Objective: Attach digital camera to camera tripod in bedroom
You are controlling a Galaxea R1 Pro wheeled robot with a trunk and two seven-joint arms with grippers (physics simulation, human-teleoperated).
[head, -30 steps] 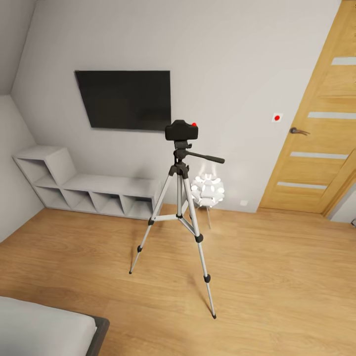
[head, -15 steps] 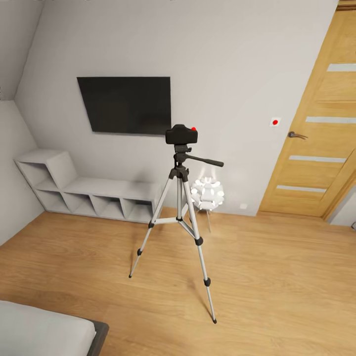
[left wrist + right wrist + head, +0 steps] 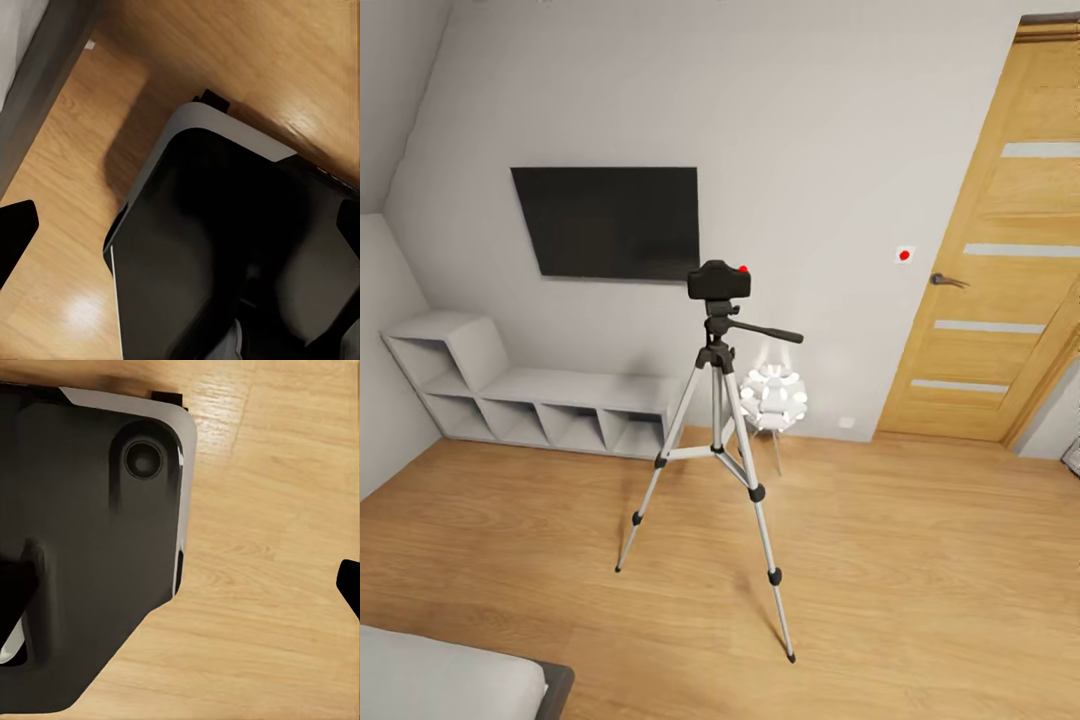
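The small black digital camera [image 3: 719,281] with a red dot sits on the black head of the camera tripod [image 3: 716,440]. The tripod stands on the light wood floor in the middle of the head view, its silver legs spread and its pan handle pointing right. No gripper touches either one. In the left wrist view, my left gripper [image 3: 180,225] hangs open over my own dark base [image 3: 225,255], with its black fingertips [image 3: 15,232] at the picture's edges. My right gripper [image 3: 180,585] is also open and empty, one fingertip [image 3: 349,585] showing over the floor.
Behind the tripod stands a white clustered-shade lamp [image 3: 773,397]. On the grey wall are a black TV [image 3: 608,222] and, below it, a low white cube shelf [image 3: 520,400]. A wooden door [image 3: 990,260] is at the right. The grey bed's corner [image 3: 450,680] lies front left.
The whole head picture has shifted down and a little left, so the camera moved. The tripod and the digital camera on it stand as before.
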